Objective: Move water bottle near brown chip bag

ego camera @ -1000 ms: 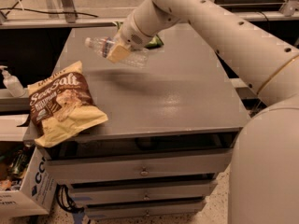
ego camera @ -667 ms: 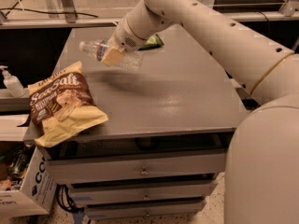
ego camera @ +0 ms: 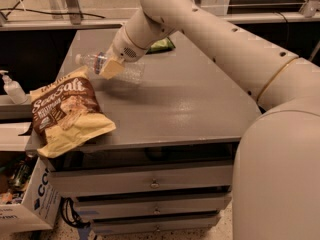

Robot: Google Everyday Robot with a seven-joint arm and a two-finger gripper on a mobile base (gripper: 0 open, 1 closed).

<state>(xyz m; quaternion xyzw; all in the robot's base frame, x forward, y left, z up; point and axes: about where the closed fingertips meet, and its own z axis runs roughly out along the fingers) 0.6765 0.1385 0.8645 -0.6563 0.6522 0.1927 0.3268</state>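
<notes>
My gripper [ego camera: 113, 67] is shut on the water bottle [ego camera: 97, 61], a clear ribbed bottle with a white cap and a dark label band. It holds the bottle on its side, cap pointing left, a little above the grey cabinet top [ego camera: 170, 99]. The brown chip bag [ego camera: 66, 111] with white "Sea Salt" lettering lies at the front left corner of the top, just below and left of the bottle. The bottle's body is partly hidden by my fingers.
A green chip bag [ego camera: 162, 45] lies at the back of the top, behind my arm. A white pump bottle [ego camera: 12, 89] stands on a shelf at the left. A cardboard box [ego camera: 25, 204] sits on the floor at the lower left. Drawers [ego camera: 150, 181] front the cabinet.
My gripper has carried the water bottle leftward and toward the front, closer to the brown chip bag. The bag has not moved.
</notes>
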